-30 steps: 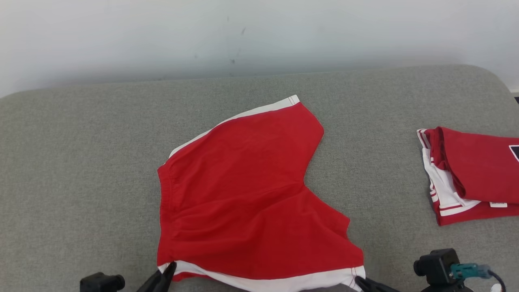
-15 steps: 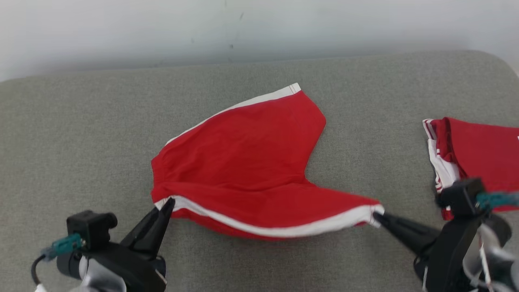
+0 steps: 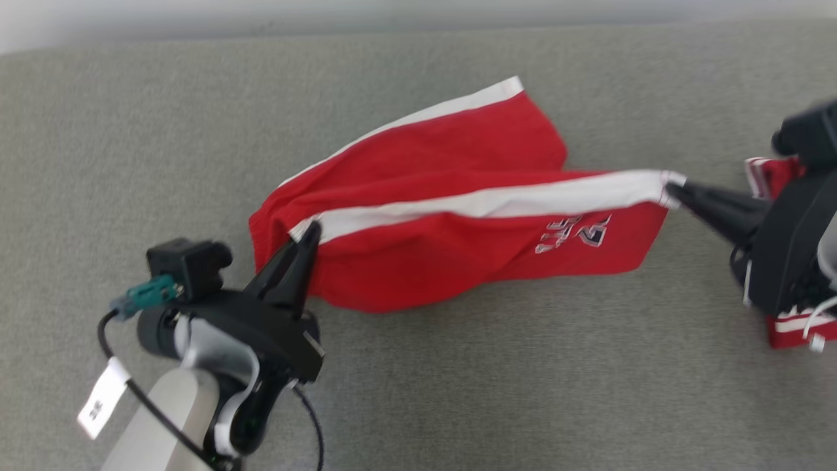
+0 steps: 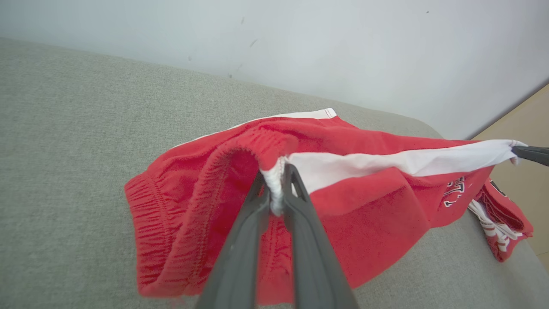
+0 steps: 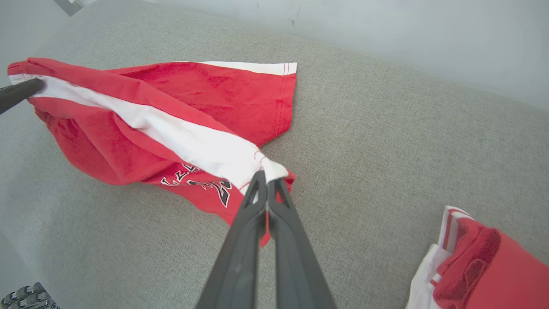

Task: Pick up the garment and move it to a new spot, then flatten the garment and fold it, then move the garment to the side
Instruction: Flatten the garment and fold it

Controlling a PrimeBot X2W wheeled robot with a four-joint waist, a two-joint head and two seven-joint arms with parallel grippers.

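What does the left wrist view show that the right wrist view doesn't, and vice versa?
Left wrist view: left gripper shut on the white stripe at its waist end; the gathered elastic waistband.
Right wrist view: right gripper shut on the stripe's hem end; the far leg's stitched hem flat on the grey surface.
Both: red shorts stretched between the grippers, printed lettering, grey surface, pale wall, second red-and-white garment folded aside.

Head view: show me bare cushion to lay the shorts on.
Free: the grey cushion on the robot's side of the red shorts, and the stretch left of them. Crowded: the right edge, where the folded red garment lies.
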